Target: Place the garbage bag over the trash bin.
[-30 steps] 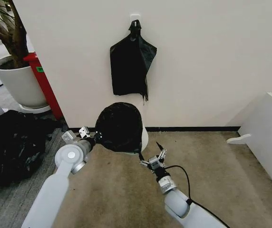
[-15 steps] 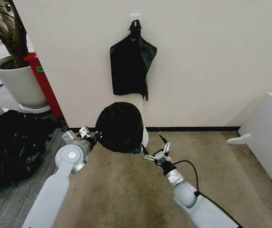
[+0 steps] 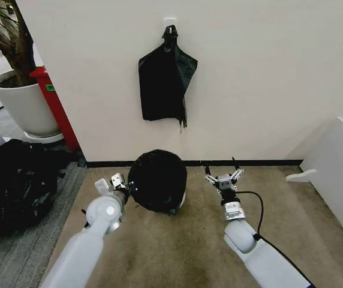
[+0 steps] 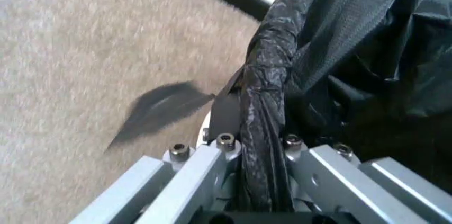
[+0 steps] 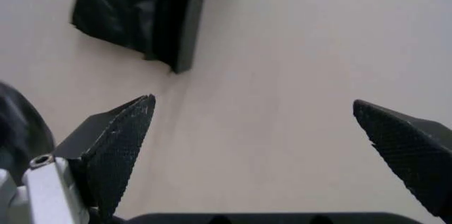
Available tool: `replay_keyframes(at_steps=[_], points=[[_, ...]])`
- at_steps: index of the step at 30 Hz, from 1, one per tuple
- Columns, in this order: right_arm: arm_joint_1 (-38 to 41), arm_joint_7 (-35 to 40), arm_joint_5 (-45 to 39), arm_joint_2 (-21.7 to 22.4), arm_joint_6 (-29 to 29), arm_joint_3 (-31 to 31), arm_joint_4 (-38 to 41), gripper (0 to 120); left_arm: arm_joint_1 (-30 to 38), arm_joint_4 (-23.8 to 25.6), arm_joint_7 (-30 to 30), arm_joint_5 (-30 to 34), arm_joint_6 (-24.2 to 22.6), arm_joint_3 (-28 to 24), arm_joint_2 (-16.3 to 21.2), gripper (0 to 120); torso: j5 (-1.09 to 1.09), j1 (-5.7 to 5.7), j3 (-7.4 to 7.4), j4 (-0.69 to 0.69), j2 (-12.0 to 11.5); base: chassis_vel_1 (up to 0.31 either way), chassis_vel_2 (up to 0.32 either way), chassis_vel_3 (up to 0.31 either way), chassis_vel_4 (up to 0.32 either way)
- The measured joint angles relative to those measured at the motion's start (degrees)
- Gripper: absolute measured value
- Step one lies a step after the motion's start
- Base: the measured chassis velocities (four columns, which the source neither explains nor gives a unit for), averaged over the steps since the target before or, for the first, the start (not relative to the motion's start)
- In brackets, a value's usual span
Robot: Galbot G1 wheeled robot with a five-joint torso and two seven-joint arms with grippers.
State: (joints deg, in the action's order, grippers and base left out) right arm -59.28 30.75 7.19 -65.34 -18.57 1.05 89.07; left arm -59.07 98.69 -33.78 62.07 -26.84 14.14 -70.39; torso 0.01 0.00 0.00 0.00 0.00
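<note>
The garbage bag [image 3: 157, 180] is a glossy black dome on the carpet by the wall, stretched over the trash bin, of which a thin white sliver [image 3: 184, 197] shows at the lower right. My left gripper [image 3: 120, 183] is at the bag's left side, shut on a twisted fold of its edge. In the left wrist view that fold [image 4: 265, 102] runs between the fingers of the left gripper [image 4: 258, 147]. My right gripper [image 3: 223, 175] stands open to the right of the bag, apart from it, holding nothing. The right wrist view shows its pads [image 5: 116, 144] spread wide before the wall.
A flat bundle of black bags [image 3: 162, 78] hangs from a wall hook above the bin. A big black plastic heap [image 3: 15, 180] lies at the left, with a white plant pot [image 3: 24, 102] and a red object [image 3: 54, 99] behind it. A white board [image 3: 339, 174] leans at the right.
The bag and my left gripper have moved down and slightly right. My right gripper has drawn away from the bag's lower right edge, moving right and toward the wall.
</note>
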Motion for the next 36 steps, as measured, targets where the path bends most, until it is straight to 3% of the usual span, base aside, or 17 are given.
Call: replay_keyframes(at_steps=[7,11,21,25,29,33,35,36], points=[[-0.3,-0.3,0.7,-0.8,-0.7,0.8,-0.4,100,-1.2,0.8,-2.1,1.4,-3.4,-0.4,-0.7,18,0.02,0.0,-0.01,0.01,0.0,0.0,0.0,0.0,0.0],[-0.3,-0.7,0.8,-1.1,-0.8,1.4,-0.7,100,-2.0,1.5,-2.2,1.6,-3.9,-0.1,-0.2,36,0.0,0.0,0.0,0.0,0.0,0.0,0.0,0.0,0.0],[-0.4,-1.2,1.0,-2.0,-1.4,2.3,-1.2,100,-2.3,4.8,0.0,0.0,-1.4,1.0,1.7,69,-0.01,0.0,0.0,0.0,0.0,0.0,0.0,0.0,0.0],[-0.7,-1.3,1.1,-2.3,-1.5,2.4,-1.3,100,-2.0,6.4,0.1,-0.2,-0.7,1.8,2.6,87,-0.01,0.0,0.0,0.0,0.0,0.0,0.0,0.0,0.0],[-0.9,-1.3,0.9,-2.3,-1.5,2.4,-1.0,100,-2.5,8.5,0.0,-0.7,-0.5,2.1,3.2,97,-0.01,0.0,0.0,-0.01,0.0,0.0,0.0,0.0,0.0],[-0.9,-1.6,-1.2,-2.5,-1.5,1.6,-0.1,100,-4.9,11.5,1.4,-6.4,4.3,2.4,3.8,100,-0.01,0.0,0.0,0.0,0.0,0.0,0.0,0.0,0.0],[-0.9,-2.3,-3.4,-3.1,-1.5,-0.4,1.4,100,-7.2,13.5,6.7,-16.7,13.2,2.9,4.1,100,0.0,0.0,0.0,0.01,0.0,0.0,0.0,0.0,0.0],[-0.9,-2.3,-3.4,-3.1,-1.5,-0.4,1.4,100,-7.2,13.5,6.7,-16.7,13.2,2.9,4.1,100,0.0,0.0,0.0,0.01,0.0,0.0,0.0,0.0,0.0]])
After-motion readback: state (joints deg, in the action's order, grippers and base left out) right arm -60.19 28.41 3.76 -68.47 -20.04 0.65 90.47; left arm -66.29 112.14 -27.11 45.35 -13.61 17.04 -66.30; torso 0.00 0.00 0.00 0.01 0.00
